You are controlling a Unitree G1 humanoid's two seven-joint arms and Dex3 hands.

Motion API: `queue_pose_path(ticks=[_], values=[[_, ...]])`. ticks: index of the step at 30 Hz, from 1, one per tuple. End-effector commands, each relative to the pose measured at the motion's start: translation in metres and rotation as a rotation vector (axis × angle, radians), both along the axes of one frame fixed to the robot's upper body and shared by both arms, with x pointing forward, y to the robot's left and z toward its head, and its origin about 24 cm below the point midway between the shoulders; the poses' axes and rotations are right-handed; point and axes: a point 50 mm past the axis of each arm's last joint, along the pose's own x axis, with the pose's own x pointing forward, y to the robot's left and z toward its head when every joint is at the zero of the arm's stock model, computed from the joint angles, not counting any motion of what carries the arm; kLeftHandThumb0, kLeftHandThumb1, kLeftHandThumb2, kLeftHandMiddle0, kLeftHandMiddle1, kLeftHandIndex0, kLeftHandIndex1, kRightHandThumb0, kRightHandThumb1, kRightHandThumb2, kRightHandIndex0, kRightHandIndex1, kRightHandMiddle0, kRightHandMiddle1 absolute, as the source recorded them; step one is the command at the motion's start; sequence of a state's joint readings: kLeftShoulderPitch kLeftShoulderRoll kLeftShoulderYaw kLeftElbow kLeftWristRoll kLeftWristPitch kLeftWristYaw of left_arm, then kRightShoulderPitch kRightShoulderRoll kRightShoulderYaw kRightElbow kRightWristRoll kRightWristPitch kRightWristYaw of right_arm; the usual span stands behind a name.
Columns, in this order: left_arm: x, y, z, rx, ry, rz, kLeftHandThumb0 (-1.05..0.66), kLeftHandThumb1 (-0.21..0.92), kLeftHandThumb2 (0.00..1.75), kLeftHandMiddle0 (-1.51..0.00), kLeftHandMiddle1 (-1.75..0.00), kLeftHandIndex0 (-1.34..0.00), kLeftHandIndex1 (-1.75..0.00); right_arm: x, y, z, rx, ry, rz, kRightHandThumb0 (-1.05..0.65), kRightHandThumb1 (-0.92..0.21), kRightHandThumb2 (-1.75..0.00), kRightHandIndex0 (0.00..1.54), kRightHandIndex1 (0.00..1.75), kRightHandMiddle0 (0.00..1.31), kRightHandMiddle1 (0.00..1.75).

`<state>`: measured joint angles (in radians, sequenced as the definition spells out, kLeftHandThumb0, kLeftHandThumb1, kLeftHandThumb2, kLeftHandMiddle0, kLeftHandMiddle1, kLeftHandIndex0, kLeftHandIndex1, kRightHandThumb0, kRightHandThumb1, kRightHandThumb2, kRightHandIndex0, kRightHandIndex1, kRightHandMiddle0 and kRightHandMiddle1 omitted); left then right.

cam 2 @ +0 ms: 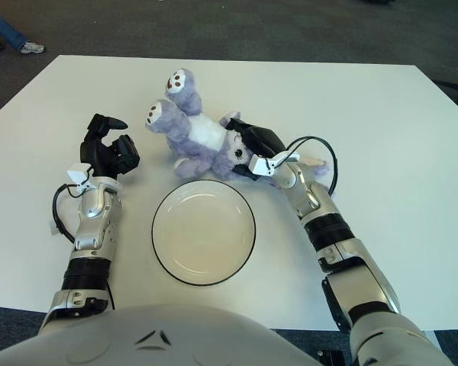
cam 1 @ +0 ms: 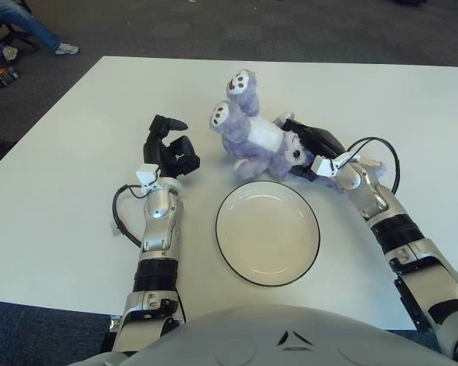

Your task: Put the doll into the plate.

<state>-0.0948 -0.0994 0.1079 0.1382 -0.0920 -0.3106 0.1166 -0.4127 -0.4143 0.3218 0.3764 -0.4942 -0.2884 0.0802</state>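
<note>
Left eye view, item one: doll [cam 1: 256, 137], a lilac plush animal with a white belly, lying on the white tabletop [cam 1: 76, 229] beyond the plate. Two feet with dark-spotted soles point up and away toward the far edge; the head end lies toward the robot's right, partly under the right hand. No part of the doll is over the plate; its nearest edge sits just beyond the plate's far rim.

Item two: right hand [cam 1: 309, 145], black fingers closed around the doll at its head end, pressing into the plush. Its silver forearm runs back toward the lower right corner, with a black cable looping beside the wrist.

Item three: plate [cam 1: 227, 204], round, cream, dark-rimmed, empty, flat on the tabletop at centre, between the two forearms and nearer the robot than the doll.

Item four: left hand [cam 1: 170, 149], left of the doll and well apart from it, beyond the plate's left side. Fingers curled loosely, holding nothing. A black cable loops beside its forearm.

Item five: surroundings. Dark carpet [cam 1: 305, 30] around the tabletop; a person's jeans-clad legs [cam 1: 27, 27] at the upper left corner.
</note>
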Motion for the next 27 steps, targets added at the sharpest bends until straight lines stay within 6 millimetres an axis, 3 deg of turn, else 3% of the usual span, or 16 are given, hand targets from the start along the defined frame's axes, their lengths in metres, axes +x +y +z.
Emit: queue_pose_path(ticks=[1, 20, 27], values=[[-0.018, 0.0, -0.034, -0.024, 0.142, 0.014, -0.46, 0.36, 1.26, -1.26, -1.75, -0.58, -1.75, -0.004, -0.012, -0.018, -0.038, 0.073, -0.044, 0.55, -0.13, -1.55, 0.77, 1.75, 0.99, 1.75], [-0.017, 0.001, -0.035, -0.026, 0.139, 0.012, -0.47, 0.35, 1.27, -1.27, -1.75, -0.58, -1.75, 0.006, -0.025, -0.003, 0.069, 0.048, -0.145, 0.55, -0.13, -1.54, 0.76, 1.75, 1.02, 1.75], [-0.016, 0.002, -0.036, -0.018, 0.141, 0.016, -0.46, 0.36, 1.26, -1.28, -1.75, -0.58, -1.75, 0.011, -0.031, 0.016, 0.148, 0.051, -0.18, 0.54, -0.13, -1.54, 0.76, 1.75, 1.02, 1.75]])
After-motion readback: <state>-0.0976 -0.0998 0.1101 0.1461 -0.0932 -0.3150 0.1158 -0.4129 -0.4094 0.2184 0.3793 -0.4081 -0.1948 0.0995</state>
